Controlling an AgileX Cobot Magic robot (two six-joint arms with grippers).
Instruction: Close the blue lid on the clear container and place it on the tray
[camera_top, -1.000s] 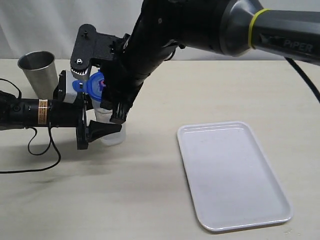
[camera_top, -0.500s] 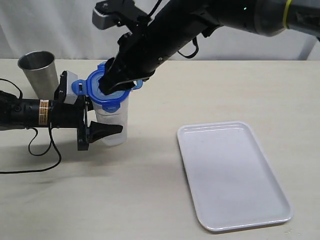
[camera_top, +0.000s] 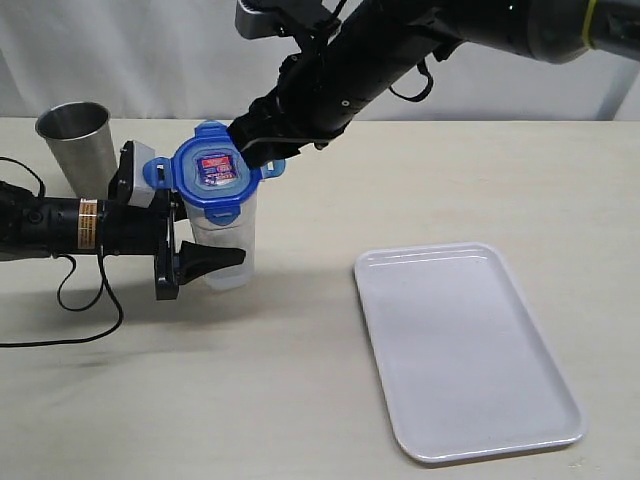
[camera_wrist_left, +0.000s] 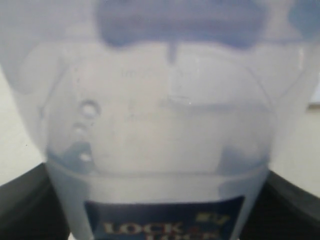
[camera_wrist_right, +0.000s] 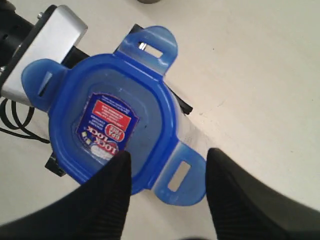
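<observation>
Roughly halfway, I'd say. The small rounded-square blue lid with the red-and-white sticker is sitting on the mouth of the tall, ridged, translucent clear container, so the "put the lid on" bit looks done. Closing it is another story. In the right wrist view the snap tabs I can see are flared straight out, so my guess is none of them is locked down yet. The lid also looks a bit tipped toward the exterior camera, and I can't tell if it's seated flat.

The left gripper comes in from 9 o'clock and has its black fingers on either side of the clear container, holding it upright on the pale counter. The left wrist view is pretty much all container wall, with a dark finger at each lower corner.

The right gripper hangs just above the lid's 2 o'clock edge with its fingers partly open and nothing in them. One tab shows in the gap between them.

The flat white plastic tray lies bare at about 4 o'clock from the container, well apart from it. A grey metal cup stands at about 10 o'clock, not involved.

Left to do: press the tabs shut, then carry the whole thing over to the tray.
</observation>
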